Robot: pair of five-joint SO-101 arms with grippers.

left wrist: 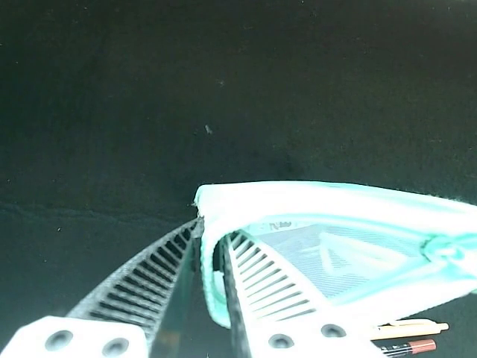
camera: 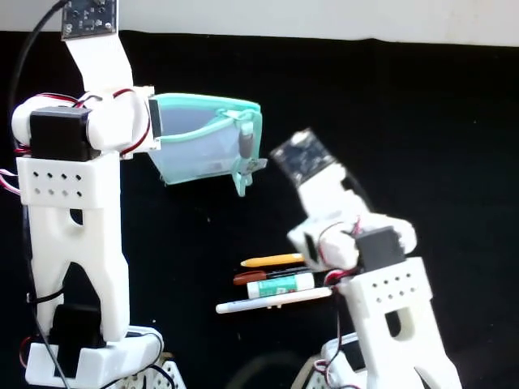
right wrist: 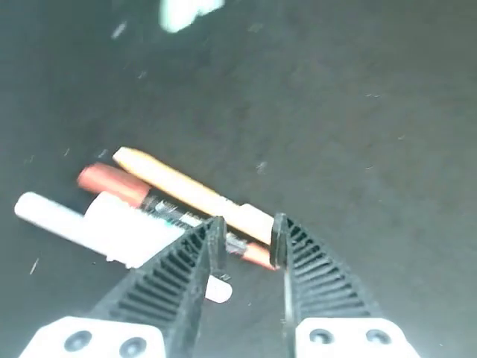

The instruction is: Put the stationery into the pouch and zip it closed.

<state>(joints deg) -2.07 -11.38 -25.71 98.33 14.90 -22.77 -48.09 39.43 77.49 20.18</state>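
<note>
A teal pouch (camera: pixel 207 146) hangs in the air at the back left, mouth gaping, zipper pull dangling at its right end. My left gripper (left wrist: pixel 210 231) is shut on the pouch's (left wrist: pixel 335 246) rim. A bundle of stationery lies on the black table in front: an orange pen (camera: pixel 272 261), a red-brown marker (camera: pixel 250 278), a white and green glue stick (camera: pixel 280 284) and a white pen (camera: pixel 268 303). My right gripper (right wrist: pixel 246 239) hovers open just above the near ends of the orange pen (right wrist: pixel 179 186) and the marker (right wrist: pixel 119 183), holding nothing.
Black cloth (camera: pixel 422 130) covers the table up to a pale wall strip at the back. The two arm bases stand at the front left and front right. Open cloth lies right of the pouch and behind the right arm.
</note>
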